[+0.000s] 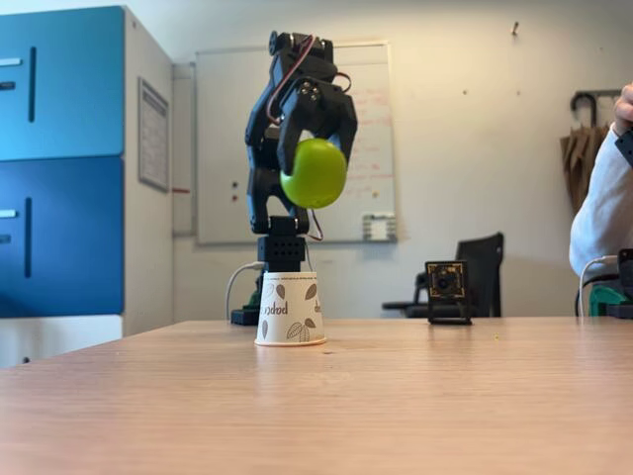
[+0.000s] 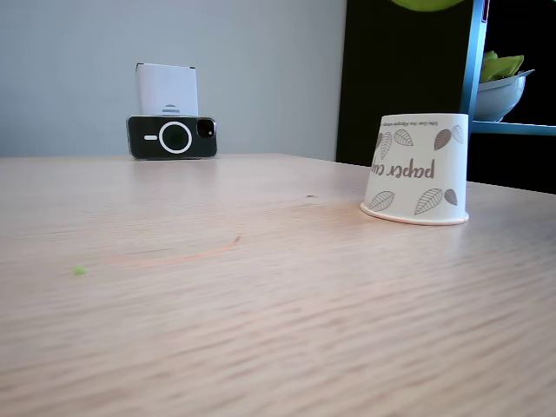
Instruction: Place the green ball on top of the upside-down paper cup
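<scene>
Holding the green ball [image 1: 315, 173] tight, the black jaws hang high over the upside-down paper cup [image 1: 290, 309]. The ball is up in the air, not touching the cup. The cup stands on the wooden surface [image 1: 396, 396].

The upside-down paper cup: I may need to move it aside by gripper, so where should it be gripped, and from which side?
Probably around the side wall, near the narrow closed end. The upside-down paper cup stands on its wide rim on the table, so the rim offers no edge to pinch. Come from above with the jaws straddling it. The gripper now holds the green ball above it.
</scene>
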